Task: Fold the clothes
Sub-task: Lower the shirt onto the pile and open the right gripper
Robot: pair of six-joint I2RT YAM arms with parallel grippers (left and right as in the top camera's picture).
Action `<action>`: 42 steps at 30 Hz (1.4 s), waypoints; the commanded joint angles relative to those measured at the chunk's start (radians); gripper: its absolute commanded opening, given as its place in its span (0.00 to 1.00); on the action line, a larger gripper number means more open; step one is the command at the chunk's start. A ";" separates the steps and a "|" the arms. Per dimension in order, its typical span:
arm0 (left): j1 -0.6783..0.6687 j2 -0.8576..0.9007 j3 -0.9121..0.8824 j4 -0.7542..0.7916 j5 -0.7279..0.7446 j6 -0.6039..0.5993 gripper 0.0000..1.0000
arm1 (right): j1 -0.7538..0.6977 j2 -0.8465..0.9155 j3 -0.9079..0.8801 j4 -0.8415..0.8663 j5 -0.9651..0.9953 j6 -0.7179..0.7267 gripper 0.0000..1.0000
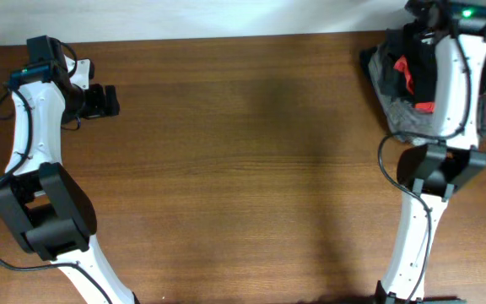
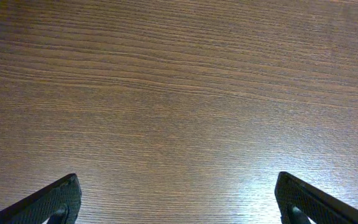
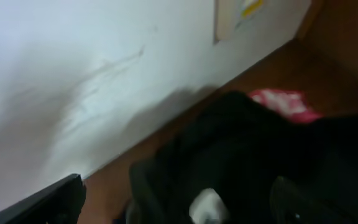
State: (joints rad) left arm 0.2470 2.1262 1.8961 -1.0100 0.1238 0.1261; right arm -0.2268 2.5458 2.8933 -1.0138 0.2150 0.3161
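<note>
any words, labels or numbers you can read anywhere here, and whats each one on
Nothing reads clearly.
Pale card on the wall, yellow mark: too blurred to read.
White marks on the red garment: too blurred to read.
White patch on the black garment: blurred, no text made out.
Overhead and left wrist views: no text.

A robot lab (twin arms (image 1: 34,127) (image 1: 416,228) at a wood-grain table (image 1: 243,127)).

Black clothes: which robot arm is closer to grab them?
Probably right. The right gripper hangs open over the black clothes by the wall; the left gripper is open over bare table, far off.
</note>
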 commanded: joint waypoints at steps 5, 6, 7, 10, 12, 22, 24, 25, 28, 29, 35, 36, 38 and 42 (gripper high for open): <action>-0.002 0.006 0.002 -0.004 0.011 -0.006 0.99 | -0.052 -0.111 0.032 -0.212 -0.038 -0.117 0.85; -0.002 0.006 0.002 -0.004 0.011 -0.006 0.99 | -0.062 -0.109 0.022 -0.239 -0.047 -0.117 0.76; -0.002 0.006 0.003 -0.003 0.011 -0.006 0.99 | -0.071 -0.106 0.014 -0.256 -0.055 -0.117 0.66; -0.002 0.006 0.003 0.002 0.011 -0.006 0.99 | -0.108 -0.098 -0.011 -0.293 -0.109 -0.142 0.32; -0.002 0.006 0.003 0.004 0.011 -0.006 0.99 | -0.126 -0.097 -0.029 -0.296 -0.170 -0.192 0.27; -0.002 0.006 0.003 0.012 0.011 -0.006 0.99 | -0.147 -0.096 -0.274 -0.043 -0.234 -0.416 0.31; -0.002 0.006 0.003 0.013 0.011 -0.006 0.99 | -0.148 -0.096 -0.362 0.040 -0.234 -0.416 0.32; -0.002 0.006 0.002 0.013 0.011 -0.006 0.99 | -0.148 -0.096 -0.416 0.094 -0.233 -0.417 0.33; -0.002 0.006 0.002 0.016 0.011 -0.006 0.99 | -0.152 -0.096 -0.576 0.269 -0.230 -0.416 0.41; -0.002 0.006 0.003 0.018 0.011 -0.006 0.99 | -0.153 -0.096 -0.622 0.322 -0.230 -0.416 0.49; -0.002 0.006 0.002 0.023 0.011 -0.006 0.99 | -0.154 -0.096 -0.761 0.468 -0.230 -0.413 0.92; -0.002 0.006 0.002 0.023 0.011 -0.006 0.99 | -0.154 -0.097 -0.761 0.468 -0.230 -0.413 0.93; -0.002 0.006 0.002 0.023 0.011 -0.006 0.99 | -0.154 -0.106 -0.755 0.465 -0.230 -0.413 0.97; -0.002 0.006 0.003 0.023 0.011 -0.005 0.99 | -0.154 -0.155 -0.706 0.428 -0.231 -0.413 0.99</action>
State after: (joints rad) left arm 0.2470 2.1262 1.8961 -0.9894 0.1238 0.1261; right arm -0.3752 2.4207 2.1765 -0.5423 -0.0254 -0.1089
